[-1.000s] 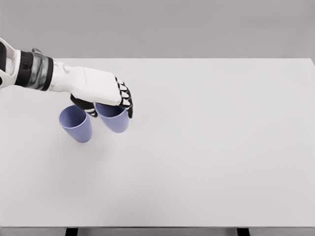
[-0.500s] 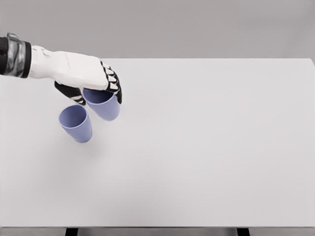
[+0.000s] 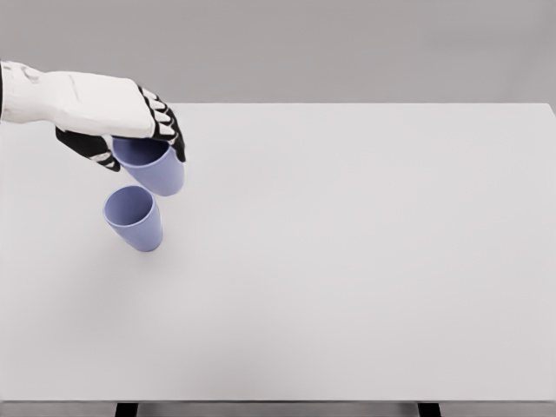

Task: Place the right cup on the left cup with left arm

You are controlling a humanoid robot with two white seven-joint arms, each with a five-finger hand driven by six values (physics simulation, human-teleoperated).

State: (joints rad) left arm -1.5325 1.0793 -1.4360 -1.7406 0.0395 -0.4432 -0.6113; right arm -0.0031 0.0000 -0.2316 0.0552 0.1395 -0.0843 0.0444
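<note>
Left hand (image 3: pixel 113 117) has fingers curled around the rim of the carried cup (image 3: pixel 155 167), held clear of the table (image 3: pixel 365 261). Target cup (image 3: pixel 134 218) stands upright at its 7 o'clock, apart. Advise centring directly above, levelling, then lowering straight.

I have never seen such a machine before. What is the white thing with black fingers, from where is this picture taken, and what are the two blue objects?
This is a simulator's render, seen from a camera on a humanoid robot's head, looking down at a white table. The white thing is the robot's left hand, with five fingers; its arm enters from the picture's left. The right arm is out of view. The blue objects are two plastic-looking cups. The hand grips one cup by its rim and holds it tilted in the air. The other cup stands alone on the table, open side up, just below the held one in the picture. They do not touch.
</note>
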